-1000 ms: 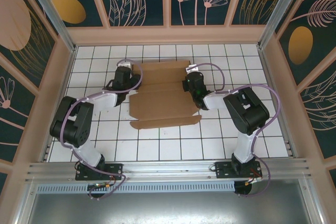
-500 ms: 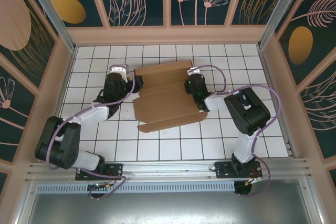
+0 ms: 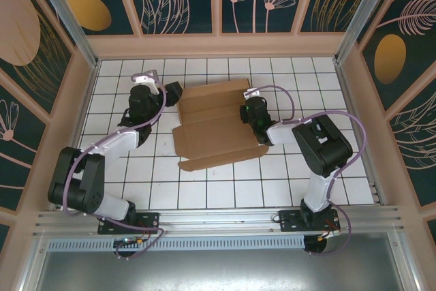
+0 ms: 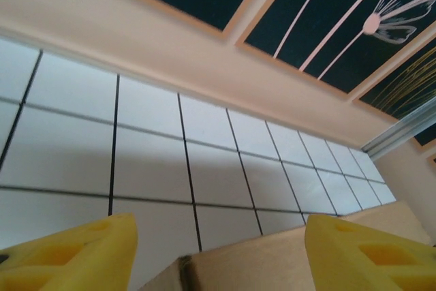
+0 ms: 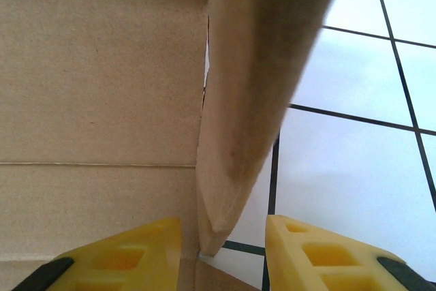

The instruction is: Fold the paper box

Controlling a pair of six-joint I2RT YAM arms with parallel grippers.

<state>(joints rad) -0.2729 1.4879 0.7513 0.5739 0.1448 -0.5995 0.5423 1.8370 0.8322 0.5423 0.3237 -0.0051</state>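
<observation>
1. Lying mostly flat on the tiled surface [image 3: 204,189], between the two arms: box [image 3: 216,131], plain brown cardboard with its creases showing. Its long axis runs left to right in the top view, with the right end turned slightly toward the far wall.
2. Flap [image 5: 238,100]: the side panel at the box's right end, raised off the surface and standing near upright. In the right wrist view its edge runs straight away from the camera.
3. Right gripper [image 3: 246,112], at the box's right end: it is partly open and the fingers [image 5: 129,253] straddle the flap, one inside the box and one outside. A sliver of gap shows on each side, so the flap is not clamped. In the wrist view the right gripper [image 5: 221,247] is centred on the flap's lower edge.
4. Left gripper [image 3: 174,90], just off the box's far-left corner: it stands wide open and holds nothing. In its wrist view the left gripper [image 4: 218,257] looks over the box's edge toward the far wall, with cardboard low between the fingers [image 4: 368,253].
5. Governing relation: the flap lies directly between the right fingers and is aligned with them. The right arm is the nearer one, and a small closing would probably catch the flap.
6. Risk, as a judgement: the flap is thin and leaning, and may slip or buckle.
</observation>
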